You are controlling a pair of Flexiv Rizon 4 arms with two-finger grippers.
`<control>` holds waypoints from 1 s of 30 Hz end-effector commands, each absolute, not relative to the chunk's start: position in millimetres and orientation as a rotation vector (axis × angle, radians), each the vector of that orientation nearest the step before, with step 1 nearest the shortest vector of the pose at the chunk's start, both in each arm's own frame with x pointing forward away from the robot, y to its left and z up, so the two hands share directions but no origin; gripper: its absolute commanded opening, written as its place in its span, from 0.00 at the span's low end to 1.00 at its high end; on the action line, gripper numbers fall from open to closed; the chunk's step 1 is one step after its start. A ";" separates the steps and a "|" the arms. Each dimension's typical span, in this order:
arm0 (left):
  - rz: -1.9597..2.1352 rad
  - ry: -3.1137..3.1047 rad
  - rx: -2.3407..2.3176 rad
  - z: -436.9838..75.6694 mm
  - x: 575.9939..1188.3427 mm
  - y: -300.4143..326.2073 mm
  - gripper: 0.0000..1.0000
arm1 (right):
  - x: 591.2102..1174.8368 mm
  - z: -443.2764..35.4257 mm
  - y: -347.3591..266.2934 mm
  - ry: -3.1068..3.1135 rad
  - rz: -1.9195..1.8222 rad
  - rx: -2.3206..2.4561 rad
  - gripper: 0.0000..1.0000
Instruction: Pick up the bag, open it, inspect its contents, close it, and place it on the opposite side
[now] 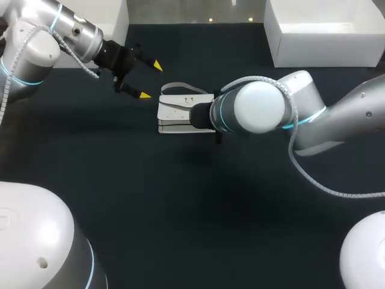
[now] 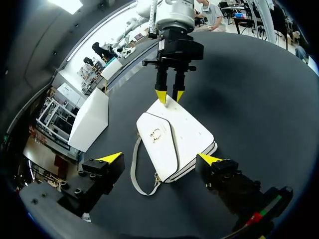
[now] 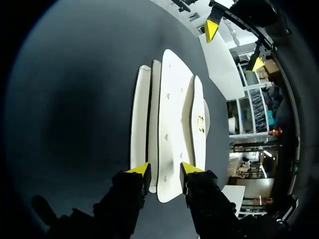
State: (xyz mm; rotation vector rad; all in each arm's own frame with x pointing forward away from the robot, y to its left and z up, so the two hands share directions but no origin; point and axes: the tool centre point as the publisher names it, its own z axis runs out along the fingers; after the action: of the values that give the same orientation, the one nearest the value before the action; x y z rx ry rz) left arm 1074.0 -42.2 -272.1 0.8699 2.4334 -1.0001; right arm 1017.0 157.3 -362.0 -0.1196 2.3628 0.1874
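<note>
A dark table (image 1: 180, 229) spreads beneath the left gripper (image 1: 150, 79) and the right gripper (image 3: 162, 169). A white box (image 1: 325, 36) stands at its far edge, well ahead of the left gripper and off to one side. A second white box (image 1: 114, 18) sits at the same edge, behind the left gripper.

The bag (image 1: 177, 111) lies mid-desk (image 1: 180, 211). The right gripper (image 2: 169, 94) is at its right end, the left gripper (image 1: 150, 80) apart, ahead-left.
</note>
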 end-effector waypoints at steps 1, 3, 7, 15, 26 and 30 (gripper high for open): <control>-1.006 2.434 0.886 -274.0 1076.7 -43.5 1.00 | 1021.3 -366.4 157.3 2.361 0.187 -0.121 0.31; -1.005 2.435 0.888 -274.4 1076.4 -43.7 1.00 | 1023.3 -367.7 156.9 2.363 0.185 -0.121 0.26; -1.001 2.440 0.893 -275.9 1076.1 -44.3 1.00 | 1027.2 -369.7 156.5 2.368 0.191 -0.115 0.22; -0.996 2.436 0.892 -275.6 1074.2 -45.0 1.00 | 1027.5 -369.4 157.6 2.361 0.204 -0.102 0.00; -0.976 2.336 0.938 -278.4 1065.3 -52.6 1.00 | 1013.6 -368.8 167.7 2.344 0.171 -0.054 0.00; -0.967 2.283 0.931 -280.0 1062.0 -57.5 1.00 | 1013.6 -368.8 167.7 2.344 0.171 -0.054 0.00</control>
State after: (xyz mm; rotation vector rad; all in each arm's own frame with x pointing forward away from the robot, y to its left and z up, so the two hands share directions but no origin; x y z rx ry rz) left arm 1070.8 -54.6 -274.5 0.9629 2.3237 -0.9699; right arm 1015.9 164.3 -367.8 -0.0615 2.3482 0.1841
